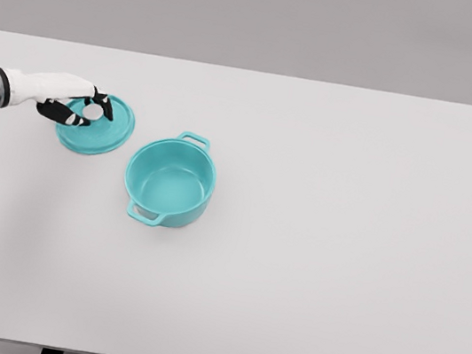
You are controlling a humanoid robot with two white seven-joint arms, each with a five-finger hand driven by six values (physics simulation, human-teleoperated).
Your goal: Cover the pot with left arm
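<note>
A white tabletop fills nearly the whole head view, with a plain grey wall behind its far edge and two dark leg tops just showing at the bottom edge.

The pot stands upright left of the middle of the tabletop. It is teal, round and fairly deep, with a smooth, slightly paler inside and nothing in it. Two loop handles stick out from its rim, one at the far right side and one at the near left side. Its mouth is uncovered.

The lid lies on the tabletop to the left of the pot and a little farther back, near it but not touching. It is the same teal, a flat round disc with a raised ring near its edge and a pale knob at its centre, partly hidden by the hand.

The left arm comes in from the left edge, white with a dark band at the wrist. The left hand reaches over the lid's far left part. Its black-tipped fingers are curled around the knob, with the thumb on the near left side and the others on the right side. They appear to be grasping it, though actual contact is too small to make out.
</note>
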